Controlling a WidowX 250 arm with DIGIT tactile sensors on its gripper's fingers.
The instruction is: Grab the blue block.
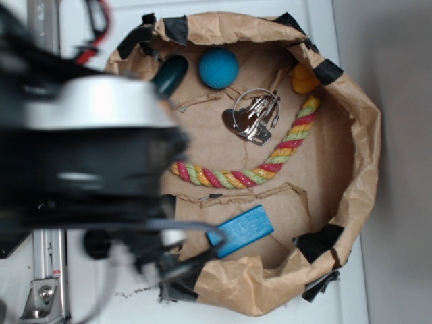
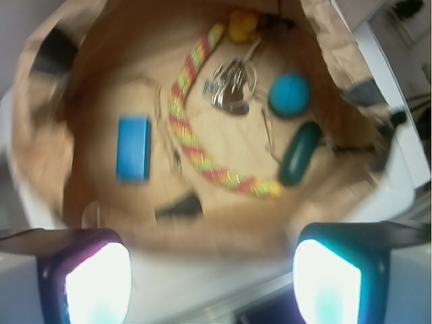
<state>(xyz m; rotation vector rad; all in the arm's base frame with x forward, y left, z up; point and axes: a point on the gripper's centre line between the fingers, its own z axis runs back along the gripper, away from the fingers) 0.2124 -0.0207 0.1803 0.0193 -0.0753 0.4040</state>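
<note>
The blue block [image 1: 244,230] [image 2: 133,148] lies flat on the cardboard floor inside a brown paper basket [image 1: 358,128] [image 2: 40,128], near its front wall in the exterior view. My gripper [image 2: 212,280] hovers high above the basket's near rim, well short of the block, its two fingers [image 2: 98,283] wide apart with nothing between them. In the exterior view the arm's blurred black and silver body fills the left side and hides the gripper's fingers.
Inside the basket lie a round blue ball [image 1: 219,68] [image 2: 289,94], a dark teal capsule [image 1: 170,74] [image 2: 299,153], a colourful rope [image 1: 270,162] [image 2: 196,152], a bunch of metal keys [image 1: 252,118] [image 2: 228,88] and a yellow piece [image 1: 304,78] [image 2: 241,27]. Black tape patches the rim.
</note>
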